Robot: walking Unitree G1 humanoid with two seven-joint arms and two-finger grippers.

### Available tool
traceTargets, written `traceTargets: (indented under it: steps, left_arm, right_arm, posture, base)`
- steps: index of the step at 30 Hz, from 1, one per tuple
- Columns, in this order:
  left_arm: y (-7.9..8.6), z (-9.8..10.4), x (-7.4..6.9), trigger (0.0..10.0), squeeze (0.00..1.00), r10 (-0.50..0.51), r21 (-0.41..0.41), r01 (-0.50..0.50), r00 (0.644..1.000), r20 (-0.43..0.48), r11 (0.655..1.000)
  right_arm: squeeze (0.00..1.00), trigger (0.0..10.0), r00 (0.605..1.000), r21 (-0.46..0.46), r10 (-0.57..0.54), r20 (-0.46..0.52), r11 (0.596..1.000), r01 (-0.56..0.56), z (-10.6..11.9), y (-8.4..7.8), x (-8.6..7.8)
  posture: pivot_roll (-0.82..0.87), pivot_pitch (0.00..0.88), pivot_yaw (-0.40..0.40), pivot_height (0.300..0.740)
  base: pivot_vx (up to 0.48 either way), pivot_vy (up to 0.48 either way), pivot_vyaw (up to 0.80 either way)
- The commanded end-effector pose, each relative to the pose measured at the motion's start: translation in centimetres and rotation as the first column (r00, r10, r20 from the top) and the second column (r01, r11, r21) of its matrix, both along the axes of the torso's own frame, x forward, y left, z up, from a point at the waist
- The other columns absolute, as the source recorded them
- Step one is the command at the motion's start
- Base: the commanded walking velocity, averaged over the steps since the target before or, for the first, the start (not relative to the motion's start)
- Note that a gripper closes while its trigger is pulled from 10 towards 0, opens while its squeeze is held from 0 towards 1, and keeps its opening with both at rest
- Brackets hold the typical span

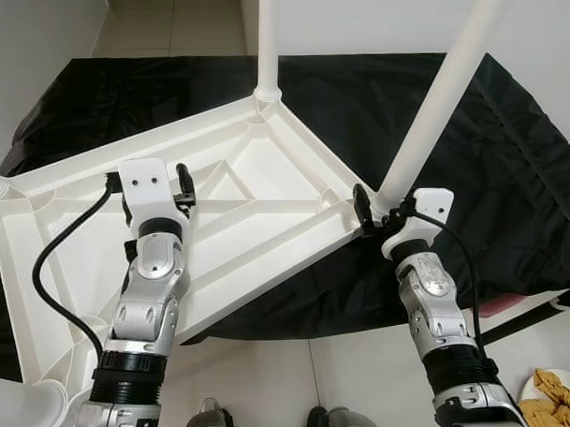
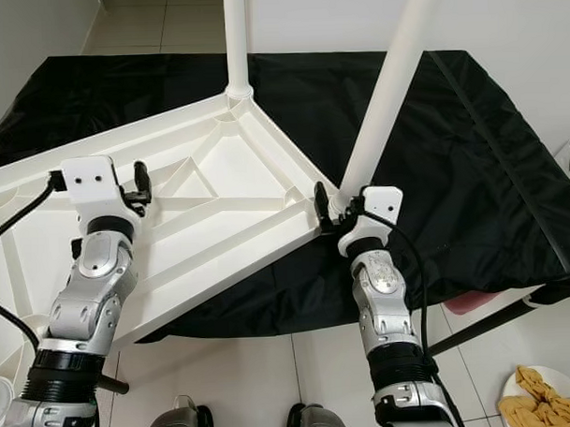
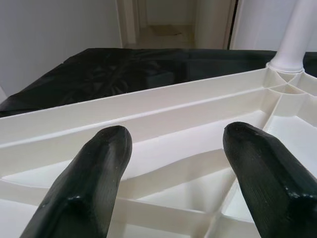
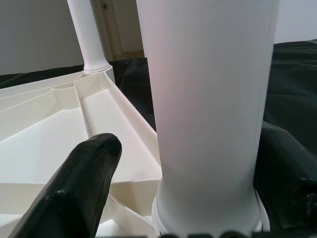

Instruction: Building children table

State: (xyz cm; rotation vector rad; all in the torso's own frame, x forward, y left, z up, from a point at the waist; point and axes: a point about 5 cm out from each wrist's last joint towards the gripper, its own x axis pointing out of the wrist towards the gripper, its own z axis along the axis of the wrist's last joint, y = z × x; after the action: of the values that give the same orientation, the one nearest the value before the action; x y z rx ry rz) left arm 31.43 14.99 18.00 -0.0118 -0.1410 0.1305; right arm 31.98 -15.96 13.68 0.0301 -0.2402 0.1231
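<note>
A white plastic table top lies upside down, ribs up, on a black-covered surface. One white leg stands upright in its far corner. A second leg leans out of the near right corner socket. My right gripper is at this leg's base, and its black fingers straddle the leg, open, with a gap on one side. My left gripper hovers open over the ribbed underside with nothing between its fingers. Two more leg ends show at the left corners.
The black cloth spreads under and beyond the table top to the right. Pale tiled floor lies at the front. A white plate of yellowish pieces sits on the floor at the lower right. White walls stand behind.
</note>
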Motion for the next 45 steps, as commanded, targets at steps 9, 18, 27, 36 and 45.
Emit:
traceTargets:
  steps: [9, 18, 27, 36, 45]
  left_arm:
    - [-1.6, -0.4, -0.2, 10.0, 0.00, -0.245, 0.042, 0.246, 0.969, -0.035, 0.968]
    - [-2.2, -0.4, 0.2, 10.0, 0.00, -0.261, 0.030, 0.262, 0.965, -0.031, 0.965]
    - [-2.6, -0.4, 0.2, 10.0, 0.00, -0.267, 0.021, 0.267, 0.963, -0.027, 0.963]
    - [-2.5, -0.5, 0.2, 10.0, 0.00, -0.262, 0.019, 0.263, 0.965, -0.026, 0.965]
    - [-2.4, -0.4, 0.4, 10.0, 0.00, -0.260, 0.021, 0.261, 0.965, -0.022, 0.965]
  right_arm:
    - [0.00, 10.0, 0.998, 0.001, -0.031, -0.052, 1.000, 0.031, -1.2, -0.4, -0.4]
    - [0.00, 10.0, 0.998, 0.000, -0.047, -0.050, 0.999, 0.047, -1.2, -0.7, -0.6]
    - [0.00, 10.0, 0.998, -0.013, -0.049, -0.043, 0.999, 0.048, -0.8, -0.9, -0.3]
    - [0.00, 10.0, 0.998, -0.013, -0.047, -0.048, 0.999, 0.047, -0.8, -0.8, 0.0]
    - [0.00, 10.0, 0.998, -0.012, -0.050, -0.048, 0.999, 0.050, -0.6, -0.8, 0.3]
  posture:
    - [0.06, 0.093, 0.028, 0.740]
    - [0.03, 0.080, 0.019, 0.740]
    - [0.03, 0.080, 0.003, 0.740]
    - [0.04, 0.070, 0.001, 0.740]
    - [0.04, 0.063, 0.002, 0.740]
  base:
    - [0.000, 0.000, 0.00]
    - [0.000, 0.000, 0.00]
    - [0.000, 0.000, 0.00]
    - [0.000, 0.000, 0.00]
    - [0.000, 0.000, 0.00]
